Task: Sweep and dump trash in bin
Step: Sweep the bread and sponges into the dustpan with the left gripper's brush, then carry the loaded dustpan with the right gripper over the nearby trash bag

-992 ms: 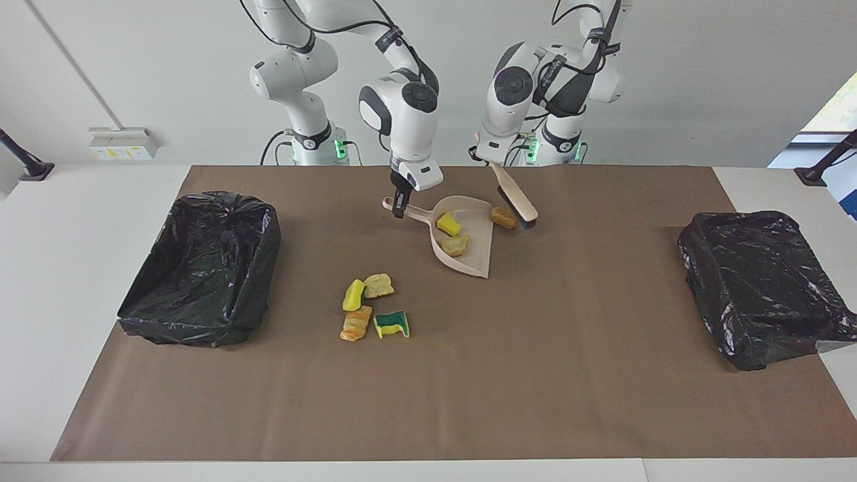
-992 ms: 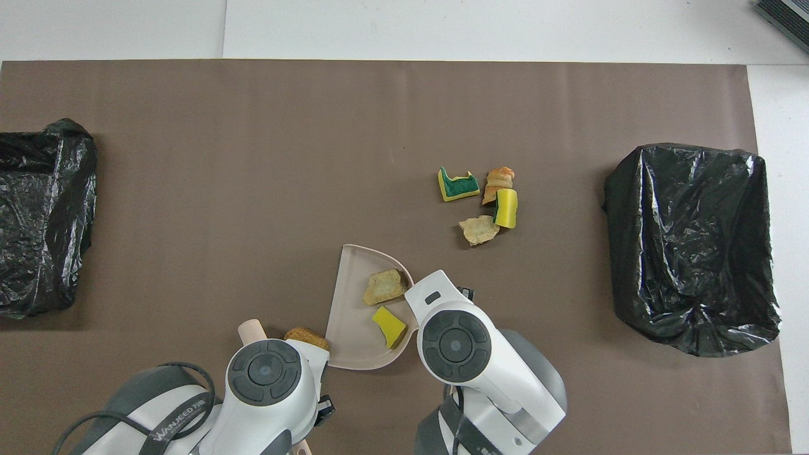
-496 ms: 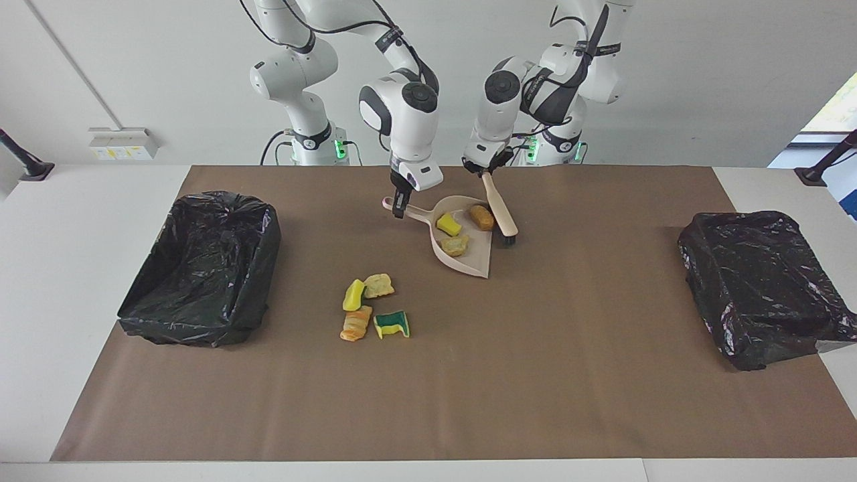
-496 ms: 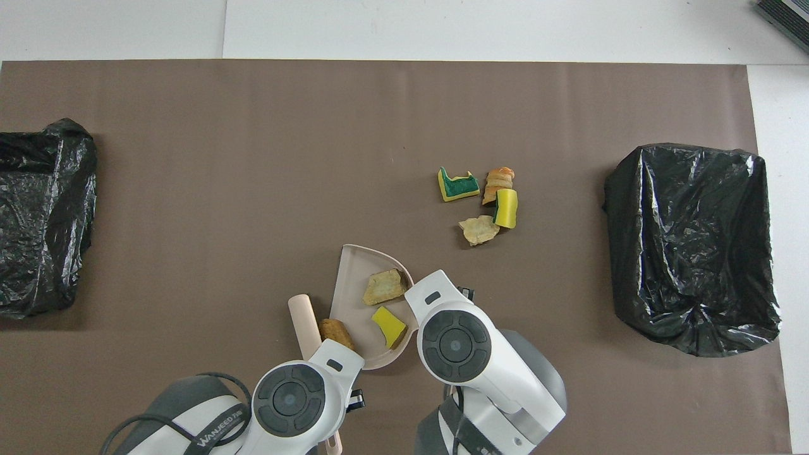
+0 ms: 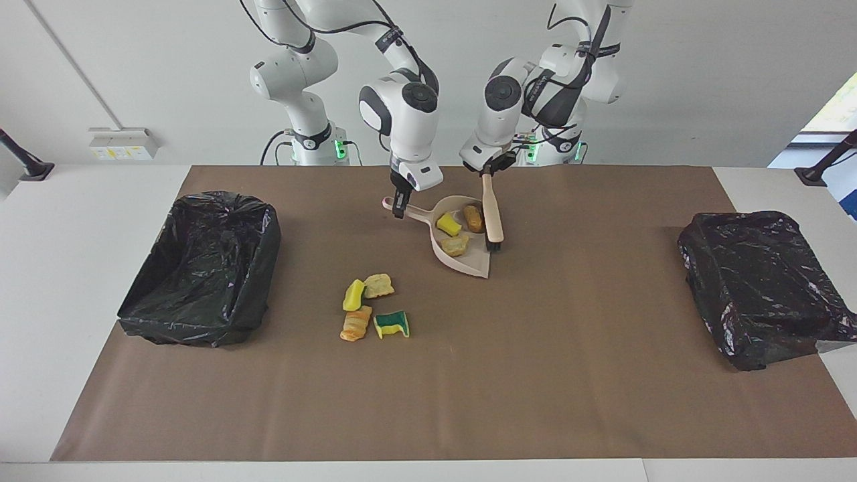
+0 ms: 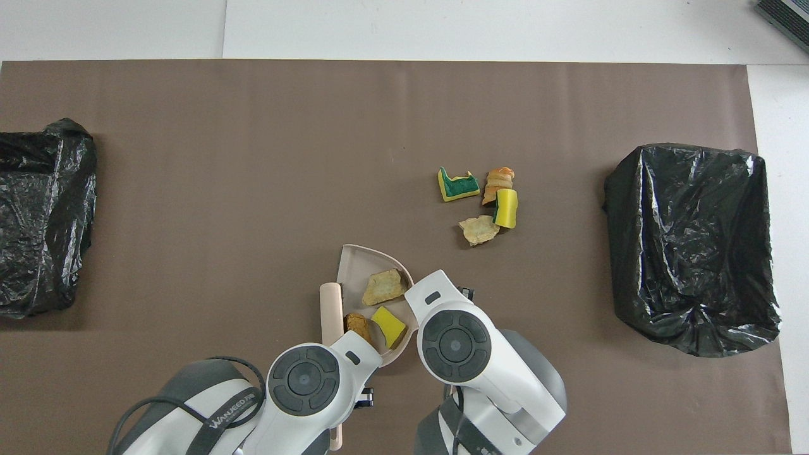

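Note:
The beige dustpan (image 5: 477,262) (image 6: 358,260) lies on the brown mat close to the robots. My right gripper (image 5: 400,204) is shut on its handle. Three trash scraps lie in it: a yellow one (image 5: 448,224) (image 6: 387,325), a tan one (image 5: 455,246) (image 6: 383,287) and an orange-brown one (image 5: 473,217) (image 6: 358,325). My left gripper (image 5: 487,171) is shut on the brush (image 5: 493,217) (image 6: 329,308), whose head rests at the pan's open mouth beside the orange-brown scrap. Several more scraps (image 5: 373,306) (image 6: 483,202) lie in a cluster on the mat, farther from the robots.
A black-bagged bin (image 5: 201,268) (image 6: 692,240) stands at the right arm's end of the table. A second black-bagged bin (image 5: 756,288) (image 6: 38,215) stands at the left arm's end. The brown mat (image 5: 535,375) covers the table between them.
My left gripper swung the brush toward the right arm's end, pushing the orange-brown scrap off the mat into the dustpan. The right gripper and the dustpan stayed put.

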Robot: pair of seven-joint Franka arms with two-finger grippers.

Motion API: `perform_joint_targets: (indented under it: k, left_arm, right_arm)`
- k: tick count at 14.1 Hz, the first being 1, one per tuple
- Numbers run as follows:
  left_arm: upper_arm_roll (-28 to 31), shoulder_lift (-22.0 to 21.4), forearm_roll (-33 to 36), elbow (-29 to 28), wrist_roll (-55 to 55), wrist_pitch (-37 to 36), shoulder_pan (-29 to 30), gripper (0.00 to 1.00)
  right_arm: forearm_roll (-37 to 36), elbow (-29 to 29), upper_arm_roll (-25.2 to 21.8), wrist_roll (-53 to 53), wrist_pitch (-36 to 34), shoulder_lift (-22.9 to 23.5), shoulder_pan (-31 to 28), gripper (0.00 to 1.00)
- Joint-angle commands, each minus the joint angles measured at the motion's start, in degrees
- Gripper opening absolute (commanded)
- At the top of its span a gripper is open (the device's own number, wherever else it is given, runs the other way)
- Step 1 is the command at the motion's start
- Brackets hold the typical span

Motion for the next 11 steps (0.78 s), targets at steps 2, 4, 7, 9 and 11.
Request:
perform_joint_targets:
  k: [2,4,7,9,11]
  left_arm:
    - [-0.1,-5.0,0.5,0.3,3.2,-5.3,3.3,0.0]
    - [-0.2,-7.7,2.2,-0.5,3.2,-7.4,3.4,0.0]
    - [-1.2,-14.2,2.4,-5.4,2.0,-7.9,3.2,0.0]
    - [-4.3,-17.9,2.3,-9.0,-0.9,-6.5,3.3,0.0]
    - [-6.5,-18.3,2.3,-9.4,-4.6,-6.0,2.3,0.0]
  right_arm:
    - [-1.5,-0.2,0.1,1.1,0.4,0.2,-0.4,0.0]
    - [-1.5,0.1,0.2,1.1,0.3,0.1,-0.7,0.0]
    - [-0.3,0.7,0.1,1.3,0.3,-1.0,-2.3,0.0]
    - [-0.3,0.9,0.2,0.9,-0.4,-2.9,-4.5,0.0]
    - [0.3,1.3,0.1,1.0,-1.5,-4.8,-5.7,0.0]
